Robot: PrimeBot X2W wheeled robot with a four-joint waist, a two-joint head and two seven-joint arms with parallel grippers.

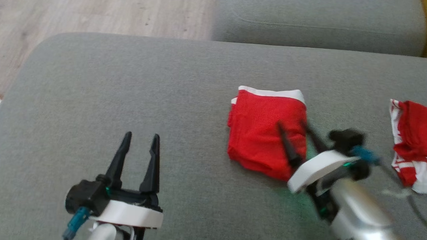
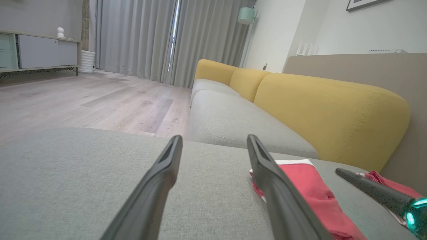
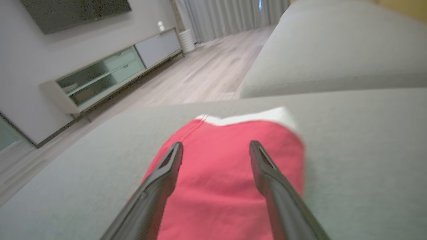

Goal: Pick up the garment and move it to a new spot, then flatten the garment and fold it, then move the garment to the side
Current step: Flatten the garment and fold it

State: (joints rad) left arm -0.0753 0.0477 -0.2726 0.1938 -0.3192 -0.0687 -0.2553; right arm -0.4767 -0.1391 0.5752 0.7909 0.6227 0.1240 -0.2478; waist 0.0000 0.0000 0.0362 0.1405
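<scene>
The garment (image 1: 262,128) is a red cloth with a white band along its far edge, folded into a small square on the grey sofa seat (image 1: 127,93). It shows as a red strip (image 2: 313,196) in the left wrist view and as a broad red patch (image 3: 220,180) in the right wrist view. My right gripper (image 1: 290,124) hovers over its near right corner, fingers apart, holding nothing. My left gripper (image 1: 141,136) stands open over bare cushion well to the left, and the right gripper's finger (image 2: 370,190) reaches into the left wrist view.
A second red and white cloth (image 1: 417,145) lies bunched at the seat's right edge. Another grey cushion (image 1: 313,23) lies beyond, with yellow backrests (image 2: 327,113). Wooden floor (image 1: 77,6) lies past the seat's far left edge. A low TV cabinet (image 3: 110,76) stands across the room.
</scene>
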